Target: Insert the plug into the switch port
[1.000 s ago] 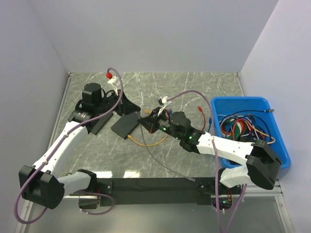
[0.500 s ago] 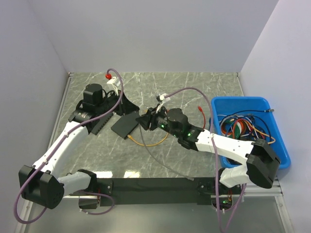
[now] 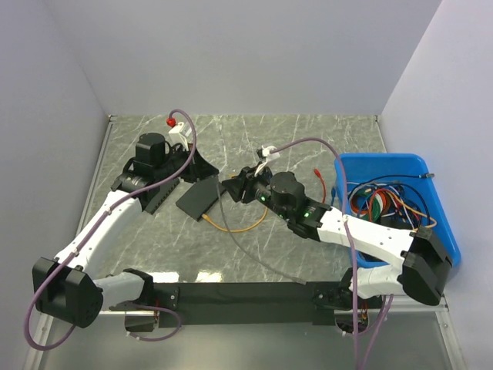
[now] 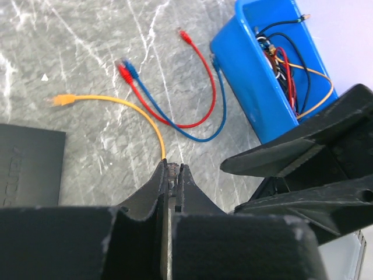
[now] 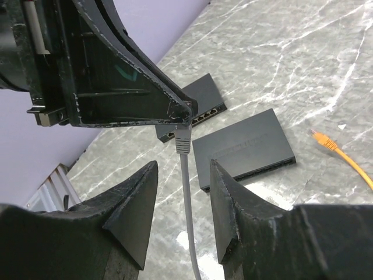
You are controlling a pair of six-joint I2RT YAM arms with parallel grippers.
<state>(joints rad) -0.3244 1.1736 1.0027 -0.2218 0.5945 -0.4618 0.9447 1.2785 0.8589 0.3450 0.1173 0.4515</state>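
**Top external view.** The left tool (image 3: 218, 173) is extended over the grey marbled tabletop (image 3: 308, 139). The right tool (image 3: 232, 190) is positioned just beside it. A flat black switch box (image 3: 199, 197) lies on the tabletop next to both tools. A second black switch box (image 3: 158, 196) is partly covered by the left arm. A thin grey cable (image 3: 246, 250) is routed from the tools toward the near edge. An orange patch cable (image 3: 240, 228) lies beside the flat black switch box. A blue plastic bin (image 3: 385, 159) at the right holds a tangle of cables.

**Left wrist view.** The left tool is clenched, and a small pale part is pinched between its tips. A red patch cable (image 4: 213, 87) and a blue patch cable (image 4: 198, 140) lie on the tabletop between the orange patch cable and the bin.

**Right wrist view.** The grey plug (image 5: 183, 141) is grasped at its upper end by the tips of the left tool. It is held above the tabletop, apart from both switch boxes, and is not inserted in any port. The right tool is released. Its fingers are spread on either side of the grey cable, and no contact with the cable is visible.
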